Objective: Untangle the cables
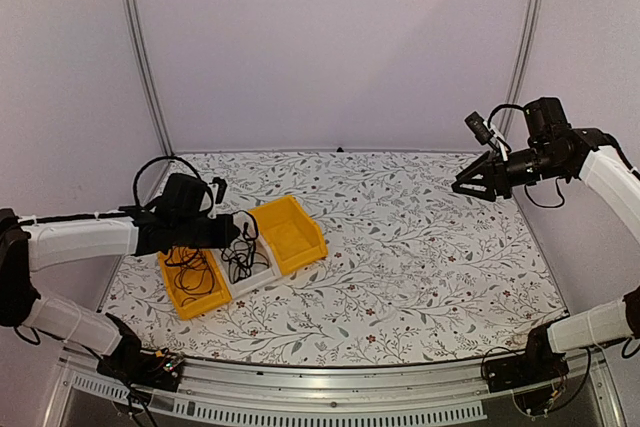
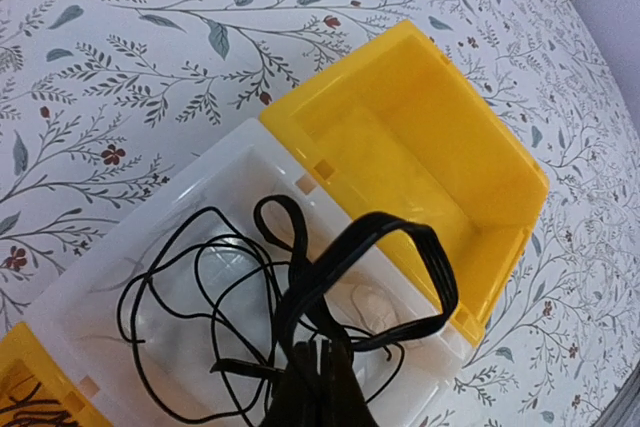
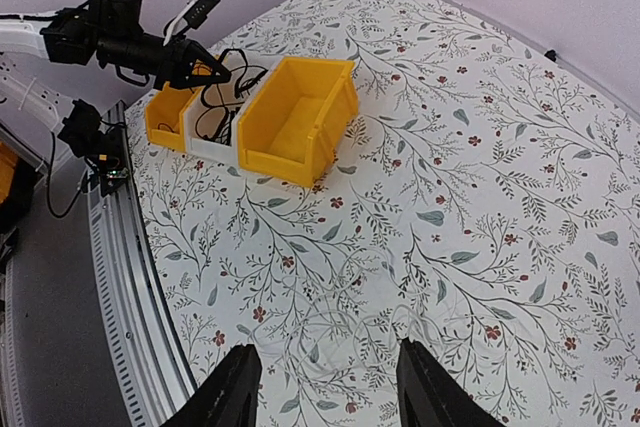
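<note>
— Where are the cables?
— Left of centre in the top view, in a row of three bins. A black cable loop [image 2: 405,247] arches up over the white bin [image 2: 190,172]. A thin black cable [image 2: 150,297] lies in loose coils on that bin's floor. A tangled black cable [image 1: 190,275] sits in the yellow end bin [image 1: 172,292], at the lower left of the row.
— And the left gripper?
— The left gripper [image 2: 318,372] is at the bottom edge of its wrist view. It is pressed together above the white bin, pinching the foot of the black cable loop.
— The third bin?
— The second yellow bin [image 2: 430,137] touches the white bin's far side, at the upper right of the row.
— The right gripper?
— The right gripper [image 3: 325,397] is spread. It hangs in the air over the flowered table [image 3: 480,197], at the upper right of the top view and well apart from the bins.
</note>
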Controlling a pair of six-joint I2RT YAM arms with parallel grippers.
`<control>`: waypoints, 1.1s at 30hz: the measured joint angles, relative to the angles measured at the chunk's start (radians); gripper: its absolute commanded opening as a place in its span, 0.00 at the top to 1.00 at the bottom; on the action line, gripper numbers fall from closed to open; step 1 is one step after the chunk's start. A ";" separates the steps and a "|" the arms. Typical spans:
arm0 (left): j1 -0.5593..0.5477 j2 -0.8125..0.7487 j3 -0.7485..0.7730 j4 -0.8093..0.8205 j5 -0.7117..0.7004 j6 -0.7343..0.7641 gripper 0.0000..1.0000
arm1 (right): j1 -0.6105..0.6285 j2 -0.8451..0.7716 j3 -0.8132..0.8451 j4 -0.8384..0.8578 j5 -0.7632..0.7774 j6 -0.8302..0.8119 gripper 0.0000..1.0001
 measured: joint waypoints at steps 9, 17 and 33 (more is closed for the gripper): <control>-0.001 -0.040 -0.005 -0.092 -0.049 -0.011 1.00 | 0.000 0.017 0.000 0.001 -0.009 0.000 0.49; -0.009 0.137 0.084 -0.164 -0.071 -0.042 1.00 | 0.000 0.032 0.000 0.001 -0.019 0.000 0.49; -0.039 0.168 0.274 -0.404 -0.097 -0.095 0.41 | 0.000 0.021 -0.011 -0.037 0.059 -0.043 0.50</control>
